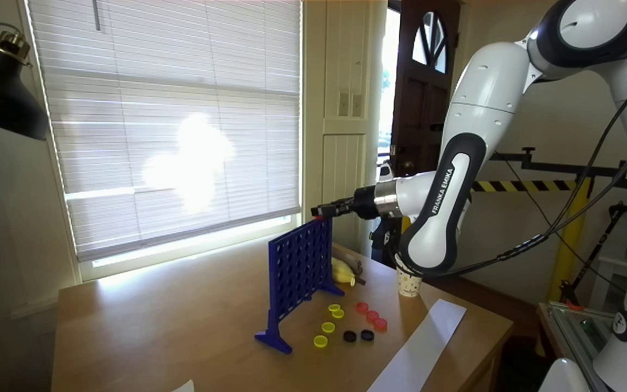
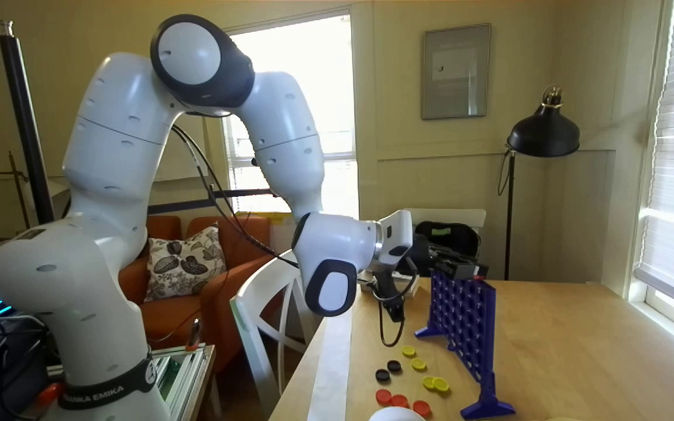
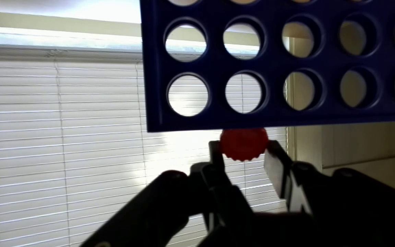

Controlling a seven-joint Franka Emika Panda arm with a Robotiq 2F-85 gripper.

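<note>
My gripper [image 3: 244, 151] is opening around a red disc [image 3: 243, 140], with one fingertip at each side of it. The disc meets the top edge of a blue upright rack [image 3: 214, 121] with rows of round holes, in line with the second column from its end. Part of the disc is hidden by that edge; I cannot tell how deep it sits. The wrist picture looks upside down. In both exterior views the gripper [image 1: 318, 211] [image 2: 477, 271] is at the top of the rack [image 1: 273, 283] [image 2: 487, 333], and only a sliver of red shows under the fingertips.
Several yellow discs [image 1: 320, 341], two black discs [image 1: 367, 335] and three red discs [image 1: 372, 316] lie beside the rack on the wooden table [image 1: 183, 326]. A banana [image 1: 342, 272], a patterned cup [image 1: 409, 284] and a white strip [image 1: 422, 343] are also there. Window blinds [image 1: 172, 109] stand behind.
</note>
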